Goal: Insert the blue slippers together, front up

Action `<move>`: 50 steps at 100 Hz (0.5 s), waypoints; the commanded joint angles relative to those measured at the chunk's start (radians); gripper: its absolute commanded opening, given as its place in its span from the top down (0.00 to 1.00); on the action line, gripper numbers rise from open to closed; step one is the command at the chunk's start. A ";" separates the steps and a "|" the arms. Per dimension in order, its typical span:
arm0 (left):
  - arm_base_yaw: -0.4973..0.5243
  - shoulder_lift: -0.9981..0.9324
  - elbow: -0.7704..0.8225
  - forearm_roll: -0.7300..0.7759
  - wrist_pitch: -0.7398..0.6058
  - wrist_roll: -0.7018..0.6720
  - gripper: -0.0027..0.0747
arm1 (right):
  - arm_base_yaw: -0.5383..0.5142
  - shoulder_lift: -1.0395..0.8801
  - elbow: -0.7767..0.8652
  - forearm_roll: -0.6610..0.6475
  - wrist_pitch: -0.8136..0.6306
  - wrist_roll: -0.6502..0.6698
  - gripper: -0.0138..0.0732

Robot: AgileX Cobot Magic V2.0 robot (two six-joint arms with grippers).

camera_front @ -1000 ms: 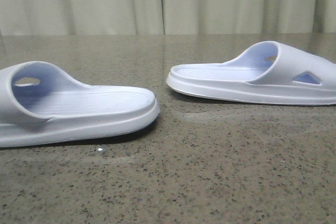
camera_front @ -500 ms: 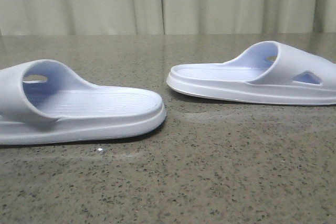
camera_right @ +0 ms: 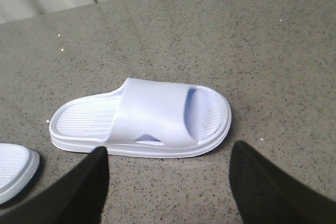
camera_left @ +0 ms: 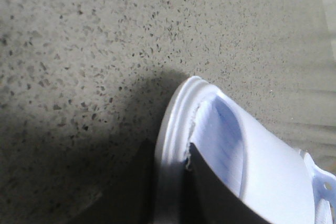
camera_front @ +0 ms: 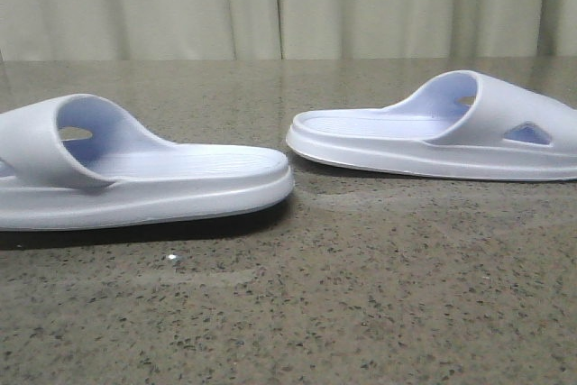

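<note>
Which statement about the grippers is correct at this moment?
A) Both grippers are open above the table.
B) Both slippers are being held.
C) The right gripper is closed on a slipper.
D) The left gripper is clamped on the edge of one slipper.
D: in the left wrist view the left gripper pinches the sole rim of the left slipper, while the right gripper is open above the untouched right slipper.

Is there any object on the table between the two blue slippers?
Nothing visible: only bare table lies between the left slipper and the right slipper. The left gripper grips the left one's rim; the right gripper hangs open.
</note>
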 commanded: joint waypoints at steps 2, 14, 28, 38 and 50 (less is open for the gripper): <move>-0.007 -0.004 -0.024 -0.044 -0.011 0.000 0.94 | -0.006 0.017 -0.036 0.017 -0.067 -0.004 0.35; -0.007 -0.020 -0.026 -0.069 -0.011 0.000 0.94 | -0.006 0.017 -0.036 0.017 -0.074 -0.002 0.35; -0.007 -0.054 -0.026 -0.147 -0.007 0.051 0.94 | -0.006 0.035 -0.036 0.017 -0.097 0.028 0.35; -0.007 -0.084 -0.026 -0.233 0.012 0.107 0.94 | -0.006 0.079 -0.036 -0.003 -0.112 0.053 0.35; -0.007 -0.126 -0.026 -0.303 0.033 0.135 0.94 | -0.006 0.141 -0.036 -0.013 -0.146 0.067 0.35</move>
